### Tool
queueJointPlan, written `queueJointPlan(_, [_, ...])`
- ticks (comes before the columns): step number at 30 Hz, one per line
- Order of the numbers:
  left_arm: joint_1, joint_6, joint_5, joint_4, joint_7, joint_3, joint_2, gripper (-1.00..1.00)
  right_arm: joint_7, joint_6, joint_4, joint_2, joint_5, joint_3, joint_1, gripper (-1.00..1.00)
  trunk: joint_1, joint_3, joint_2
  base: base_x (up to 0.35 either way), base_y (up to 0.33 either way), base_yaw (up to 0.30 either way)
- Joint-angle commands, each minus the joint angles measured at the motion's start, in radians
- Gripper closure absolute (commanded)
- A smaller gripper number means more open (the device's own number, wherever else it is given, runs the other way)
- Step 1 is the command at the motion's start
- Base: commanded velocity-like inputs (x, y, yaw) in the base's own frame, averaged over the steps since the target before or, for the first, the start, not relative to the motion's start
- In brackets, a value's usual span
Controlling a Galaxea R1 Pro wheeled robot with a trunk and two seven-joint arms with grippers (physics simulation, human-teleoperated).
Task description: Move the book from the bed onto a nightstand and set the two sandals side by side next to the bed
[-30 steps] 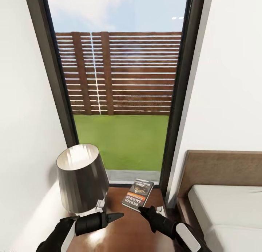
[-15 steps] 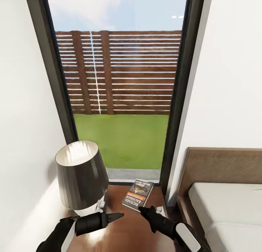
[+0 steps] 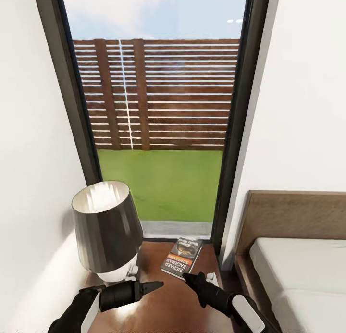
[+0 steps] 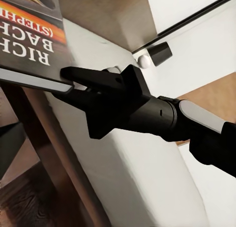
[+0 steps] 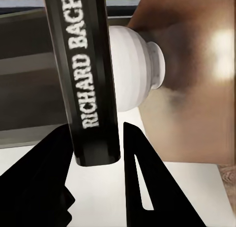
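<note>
Right hand grips book above nightstand.

There's a table lamp with a dark grey shade and a white base by the left wall. Outside, green lawn runs to a slatted wooden fence under pale sky.

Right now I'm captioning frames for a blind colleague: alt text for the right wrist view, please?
The right gripper has its black jaws on either side of the spine end of the Richard Bachman paperback. Behind it sits the lamp's white ribbed base.
</note>
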Motion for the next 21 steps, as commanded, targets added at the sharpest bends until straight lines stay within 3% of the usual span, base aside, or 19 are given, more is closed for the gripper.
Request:
queueJointPlan(1, [-0.001, 0.010, 0.002, 0.000, -0.003, 0.001, 0.000, -1.00, 0.003, 0.003, 0.000, 0.000, -0.002, 0.000, -0.001, 1.00, 0.004, -0.004, -0.008, 0.000, 0.000, 0.000])
queueJointPlan(21, [-0.001, 0.010, 0.002, 0.000, -0.003, 0.003, 0.000, -1.00, 0.003, 0.003, 0.000, 0.000, -0.002, 0.001, -0.001, 1.00, 0.081, -0.067, -0.148, 0.000, 0.000, 0.000])
